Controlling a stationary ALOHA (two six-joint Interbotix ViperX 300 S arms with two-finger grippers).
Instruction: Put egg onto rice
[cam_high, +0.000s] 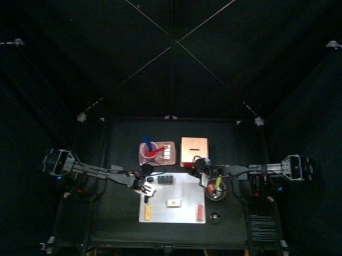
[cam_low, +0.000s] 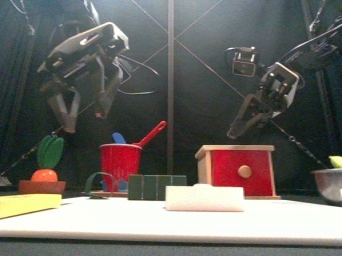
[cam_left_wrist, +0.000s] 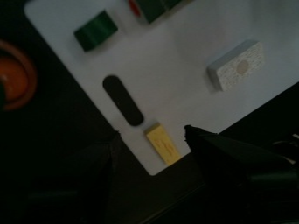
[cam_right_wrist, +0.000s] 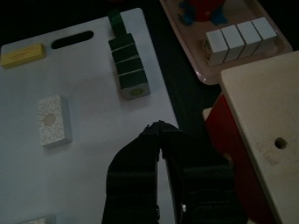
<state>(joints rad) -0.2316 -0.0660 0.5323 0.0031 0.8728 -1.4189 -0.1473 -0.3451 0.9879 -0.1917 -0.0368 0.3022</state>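
Observation:
The egg (cam_left_wrist: 165, 146), a small flat yellow piece, lies at a corner of the white board (cam_left_wrist: 176, 79), close to its handle slot. My left gripper (cam_left_wrist: 156, 140) moves above the board near the slot, open, not yet over the egg, not touching. The rice (cam_left_wrist: 237, 66), a white block, lies further along the board. In the front view the egg (cam_low: 27, 205) is at the near left and the rice (cam_low: 205, 198) in the middle. My right gripper (cam_right_wrist: 156, 131) hangs shut above the board's other side, holding nothing; its view shows the rice (cam_right_wrist: 51, 118) and the egg (cam_right_wrist: 21, 57).
Green blocks (cam_right_wrist: 126, 66) lie on the board by the slot. Behind stand a red cup (cam_low: 120, 165) with utensils and a red-fronted wooden box (cam_low: 238, 170). A tray of white blocks (cam_right_wrist: 239, 39) sits beside the board. An orange toy (cam_low: 44, 178) is at the left.

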